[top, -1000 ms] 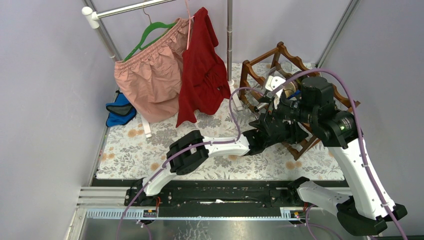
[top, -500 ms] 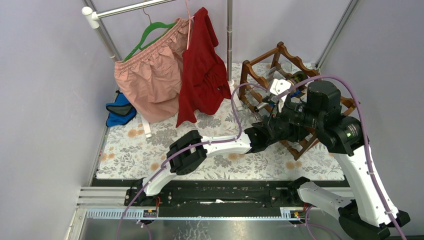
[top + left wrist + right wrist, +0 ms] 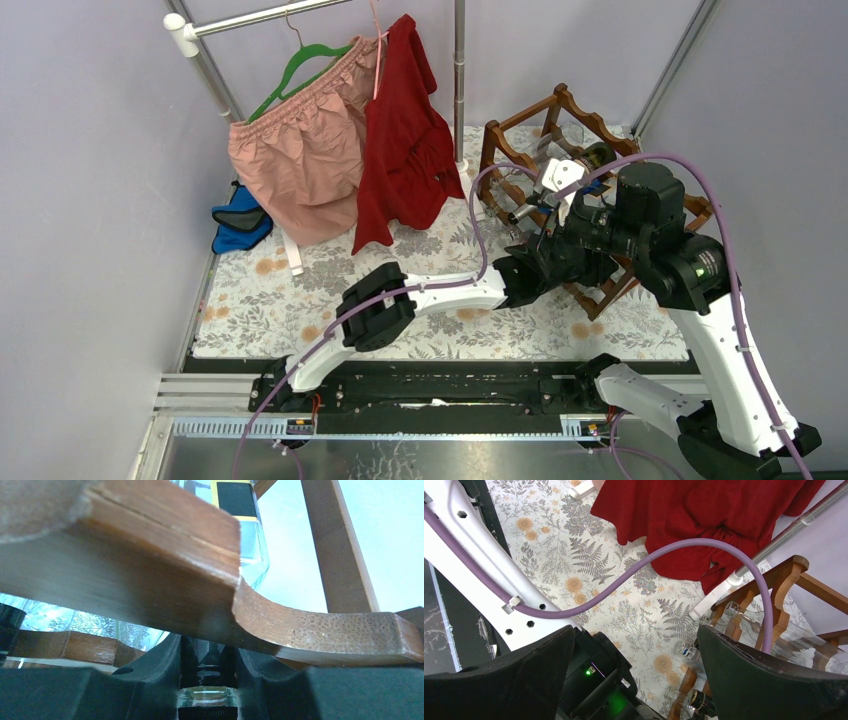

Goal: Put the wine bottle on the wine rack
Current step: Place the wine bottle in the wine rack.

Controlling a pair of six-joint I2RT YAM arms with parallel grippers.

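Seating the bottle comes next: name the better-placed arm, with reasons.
Left: the left gripper is closed on the wine bottle at the wine rack rail; the right gripper hangs open, empty.

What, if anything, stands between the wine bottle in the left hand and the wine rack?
Nothing visible: the left hand grips the wine bottle by its neck, a scalloped rail of the wine rack just ahead.

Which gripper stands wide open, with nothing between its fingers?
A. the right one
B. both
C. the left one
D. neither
A: the right gripper has its fingers far apart, and nothing is held between them. The left gripper is closed on the wine bottle, close to a rail of the wine rack.
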